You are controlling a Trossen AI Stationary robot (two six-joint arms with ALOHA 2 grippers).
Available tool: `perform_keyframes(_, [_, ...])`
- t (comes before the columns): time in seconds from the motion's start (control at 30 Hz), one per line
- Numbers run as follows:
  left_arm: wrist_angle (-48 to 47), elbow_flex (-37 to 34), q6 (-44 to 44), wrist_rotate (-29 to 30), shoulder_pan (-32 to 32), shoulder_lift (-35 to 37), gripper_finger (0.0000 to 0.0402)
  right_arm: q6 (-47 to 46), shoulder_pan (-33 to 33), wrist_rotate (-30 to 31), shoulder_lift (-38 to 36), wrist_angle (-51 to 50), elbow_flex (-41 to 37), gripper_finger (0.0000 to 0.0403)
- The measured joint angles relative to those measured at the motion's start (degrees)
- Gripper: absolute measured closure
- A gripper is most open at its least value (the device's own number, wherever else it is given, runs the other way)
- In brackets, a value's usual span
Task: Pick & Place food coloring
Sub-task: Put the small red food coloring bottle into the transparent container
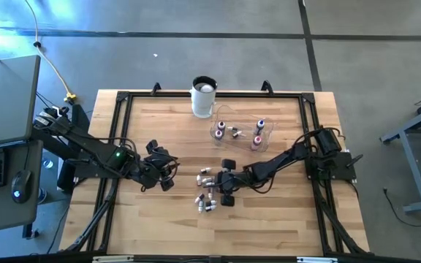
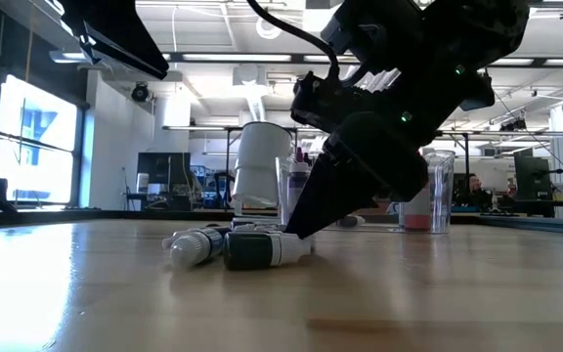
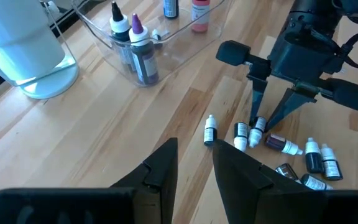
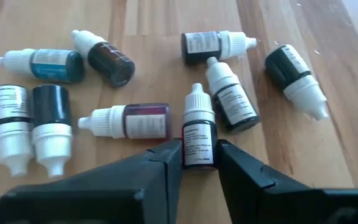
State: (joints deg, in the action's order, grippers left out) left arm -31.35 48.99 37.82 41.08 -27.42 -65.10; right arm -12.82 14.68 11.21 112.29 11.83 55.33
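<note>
Several tiny food coloring bottles (image 4: 129, 121) with white caps lie on their sides in a loose heap (image 1: 207, 190) at the middle of the wooden table. My right gripper (image 4: 199, 163) slants down into the heap and is shut on one dark bottle (image 4: 197, 134). It also shows in the left wrist view (image 3: 261, 121). My left gripper (image 3: 194, 163) hangs open above the table, left of the heap (image 1: 163, 174), with nothing between its fingers. Other bottles stand upright in the clear bowl (image 1: 241, 131). My right gripper pinches the dark bottle's labelled body (image 4: 197, 149) between its two fingers, at the end away from the cap. The fingers slant down from the table's right side. The bottle lies on the table, its white cap (image 4: 197, 99) pointing away from the gripper.
A tall white cup (image 1: 204, 97) stands at the far edge, just left of the clear bowl. A black frame (image 1: 119, 131) runs around the tabletop. Loose bottles (image 4: 51, 130) lie close on both sides of the held one. Bare wood lies toward the near edge.
</note>
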Motion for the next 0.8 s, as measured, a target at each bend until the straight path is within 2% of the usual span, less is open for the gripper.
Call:
perform_keyframes(0.13, [0.0,0.0,0.0,0.0,0.0,0.0,0.0303,0.0,0.0,-1.3,0.0,0.2,0.0,0.0334])
perform_keyframes(0.27, [0.0,0.0,0.0,0.0,0.0,0.0,0.0303,-1.1,0.0,-2.8,-0.7,-0.3,0.0,0.0329])
perform_keyframes(0.4, [0.0,0.0,0.0,0.0,0.0,0.0,0.0303,-2.3,0.0,-2.1,-5.4,-2.4,0.0,0.0324])
perform_keyframes(0.53, [0.3,0.0,0.0,0.0,0.0,0.0,0.0303,-1.4,-0.4,4.7,-13.4,-10.8,0.1,0.0332])
perform_keyframes(0.7, [0.4,0.1,0.0,0.0,0.0,0.0,0.0303,0.4,-3.6,17.3,-24.8,-26.7,0.1,0.0331])
perform_keyframes(0.8, [0.4,0.1,0.0,0.6,0.0,0.0,0.0303,0.4,-7.7,19.9,-29.6,-32.3,0.1,0.0329])
